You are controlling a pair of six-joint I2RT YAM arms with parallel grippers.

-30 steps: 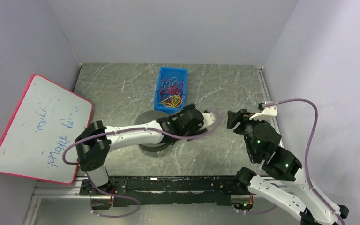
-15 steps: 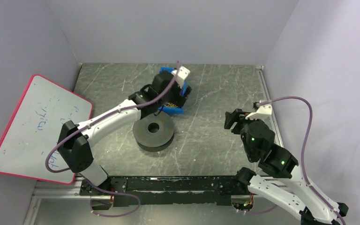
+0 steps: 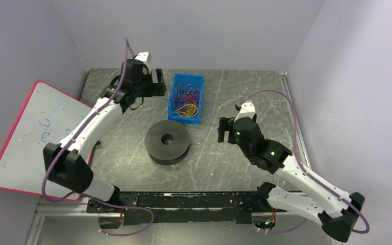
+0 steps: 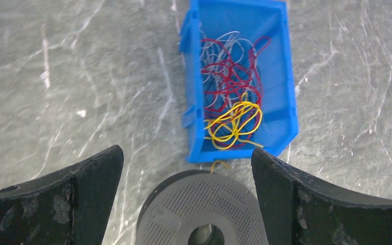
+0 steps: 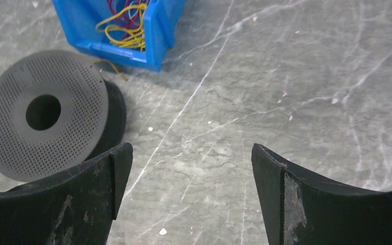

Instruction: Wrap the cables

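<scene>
The cables [image 3: 186,101] are a tangle of thin red, yellow and pale wires in a blue bin [image 3: 200,97] at the back middle of the table. They also show in the left wrist view [image 4: 232,92] and the right wrist view [image 5: 127,23]. One short yellow wire end [image 4: 218,164] sticks out outside the bin, by a dark grey perforated spool [image 3: 167,142]. My left gripper [image 3: 160,84] is open and empty, raised just left of the bin. My right gripper [image 3: 223,130] is open and empty, right of the spool.
A red-framed whiteboard [image 3: 41,138] leans at the table's left edge. The spool lies flat just in front of the bin and also shows in the left wrist view [image 4: 184,204] and the right wrist view [image 5: 10,127]. Grey walls enclose the table on three sides.
My left arm has swung from over the spool, past the bin, to the bin's left side. My right gripper has moved left toward the table's middle. Bin and spool have not moved.
</scene>
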